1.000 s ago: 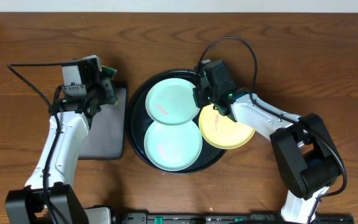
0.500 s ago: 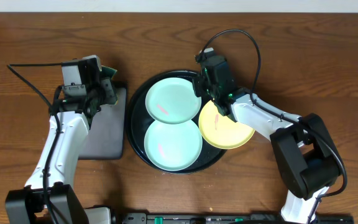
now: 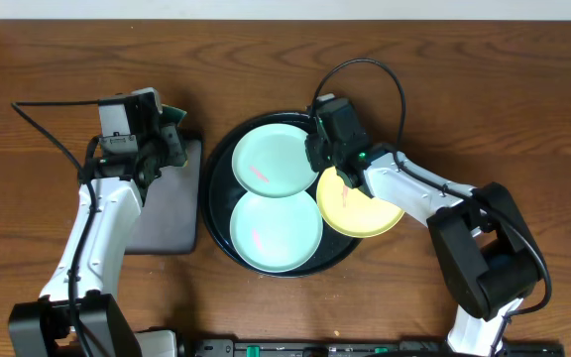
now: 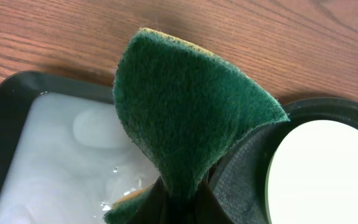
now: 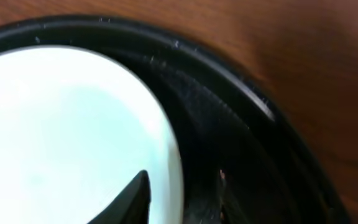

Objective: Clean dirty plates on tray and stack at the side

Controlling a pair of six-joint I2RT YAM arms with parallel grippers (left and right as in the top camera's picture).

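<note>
Two pale mint plates lie in the round black tray [image 3: 214, 178], one at the back [image 3: 269, 162] and one at the front [image 3: 276, 231], each with a reddish smear. A pale yellow plate [image 3: 363, 206] rests at the tray's right side, over its rim. My right gripper [image 3: 317, 154] is at the back plate's right edge. In the right wrist view its jaws [image 5: 179, 186] stand apart, one finger [image 5: 132, 196] over the mint plate [image 5: 61, 124], the other down beside the rim. My left gripper [image 4: 185, 208] is shut on a folded green sponge [image 4: 185, 118].
A rectangular black tray [image 3: 162, 213] with soapy water [image 4: 61, 162] lies left of the round tray, below the sponge. The right arm's cable [image 3: 390, 79] loops over the table behind the round tray. Bare wood table lies all around.
My right gripper's jaws have come apart, and the wrist has shifted slightly toward the back plate's edge. The left arm and sponge have not moved.
</note>
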